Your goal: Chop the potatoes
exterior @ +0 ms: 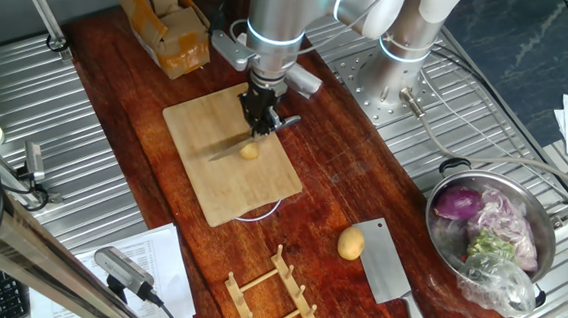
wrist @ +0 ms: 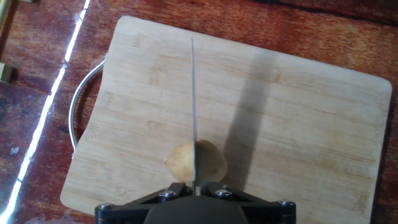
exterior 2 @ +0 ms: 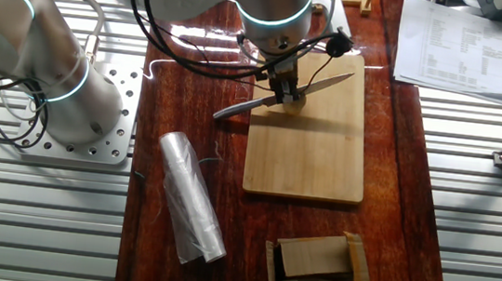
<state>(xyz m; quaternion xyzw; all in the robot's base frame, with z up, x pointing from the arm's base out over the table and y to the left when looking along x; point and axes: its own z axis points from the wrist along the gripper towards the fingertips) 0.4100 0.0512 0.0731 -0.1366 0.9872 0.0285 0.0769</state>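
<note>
- potato first: the small, smooth yellow-tan potato lies near the close edge of the pale bamboo cutting board, right under your blade.
- gripper is clenched on the blade of the slim steel knife; its edge sits across the potato's middle.
- expect a firm, dense, round thing with slick skin; it can roll or skid sideways, so press straight down through the centre.
- farther off, a second whole yellow-tan potato rests on the dark wooden tabletop beside a broad steel cleaver; grip it across its narrow waist.
</note>
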